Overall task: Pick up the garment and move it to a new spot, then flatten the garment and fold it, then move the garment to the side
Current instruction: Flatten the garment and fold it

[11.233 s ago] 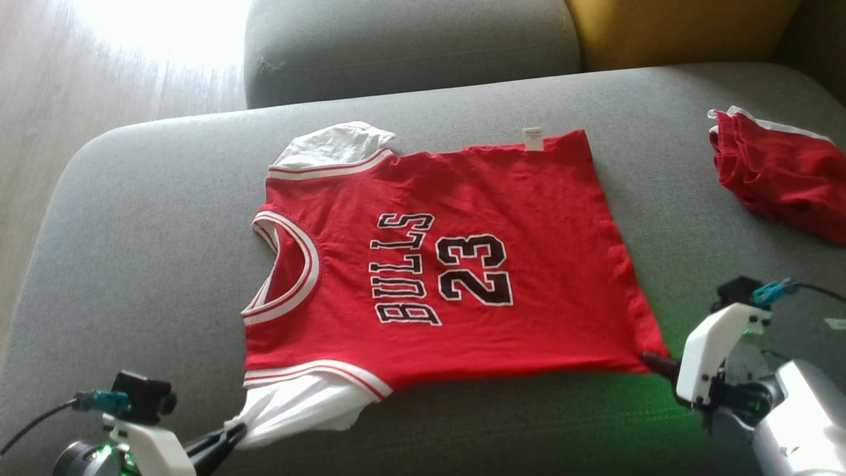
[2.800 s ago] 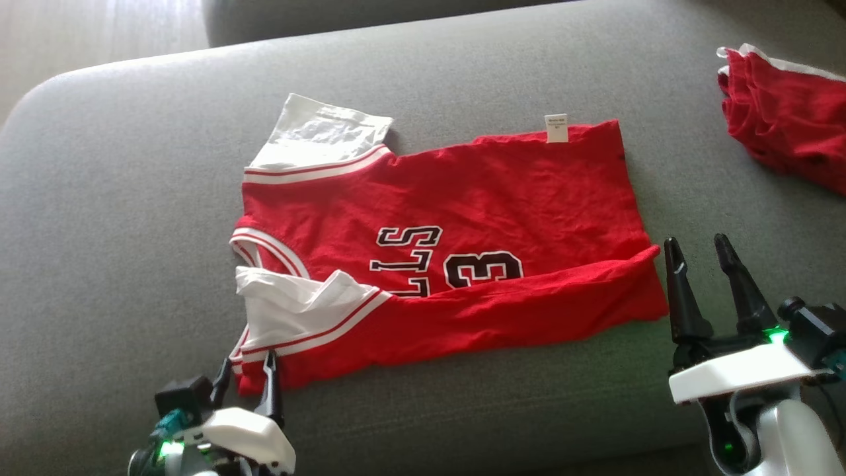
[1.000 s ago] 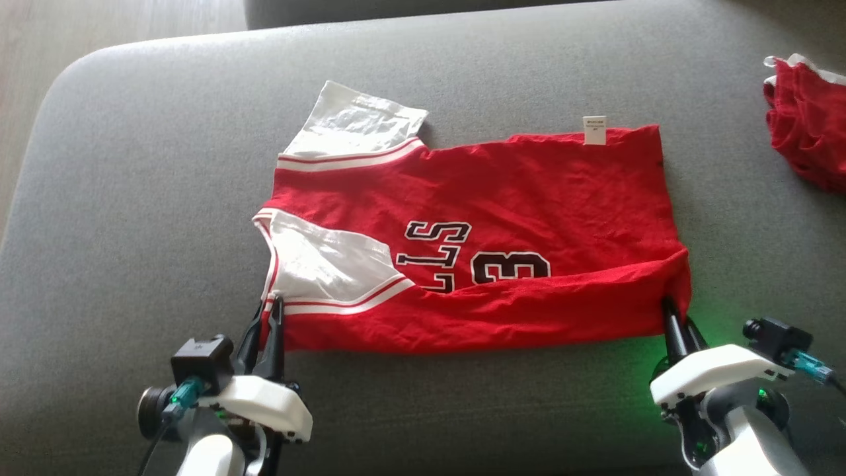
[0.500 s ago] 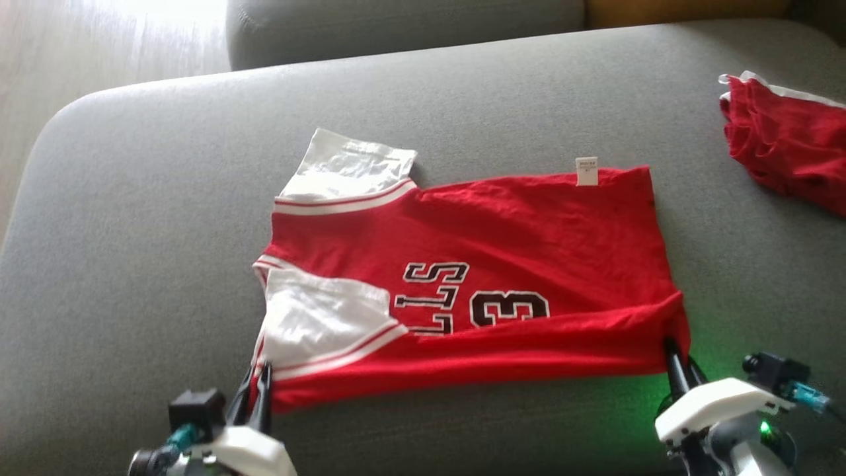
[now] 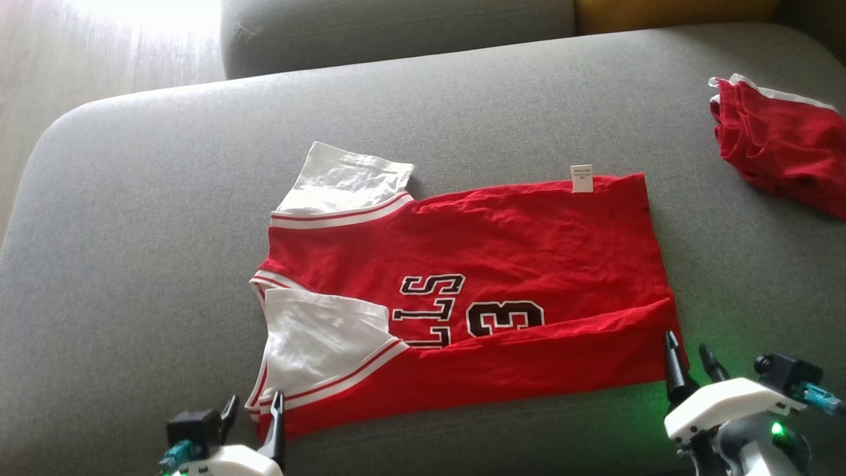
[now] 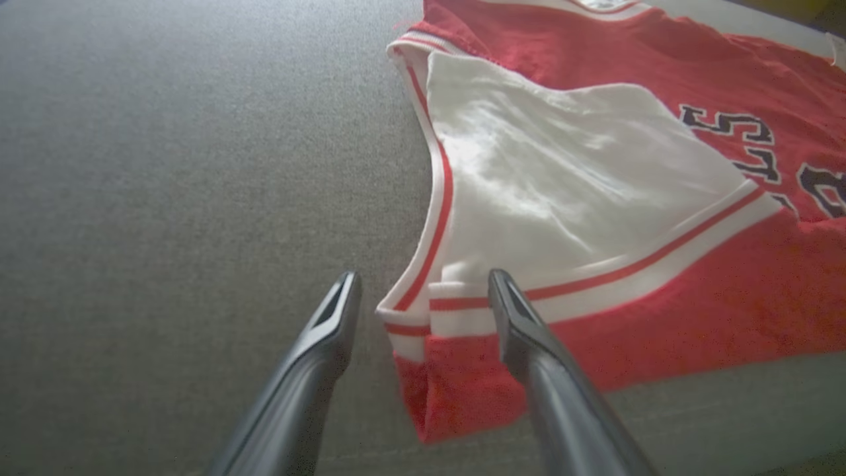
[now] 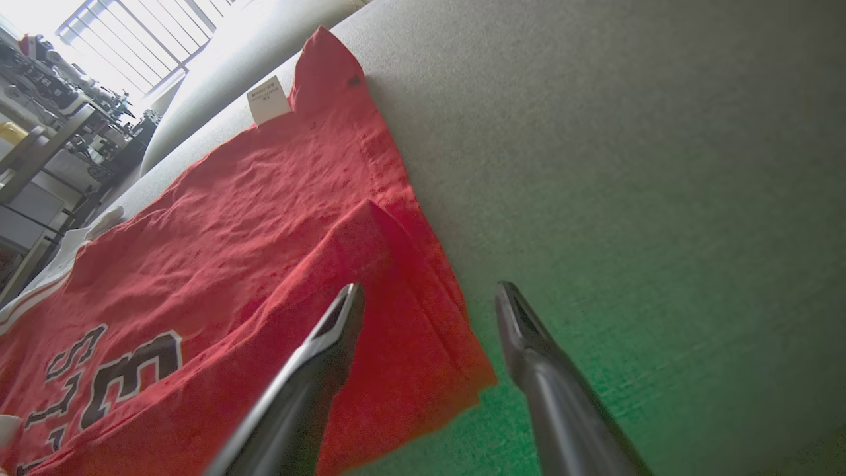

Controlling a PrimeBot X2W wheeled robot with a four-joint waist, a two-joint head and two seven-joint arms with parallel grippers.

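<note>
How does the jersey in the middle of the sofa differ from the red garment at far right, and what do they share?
The jersey lies spread out, its near edge folded over; the red garment is bunched up. The jersey shows black lettering; the red garment shows none. The jersey has broad white sleeves; the red garment only a thin white edge. Both are red and lie on the grey sofa.
</note>
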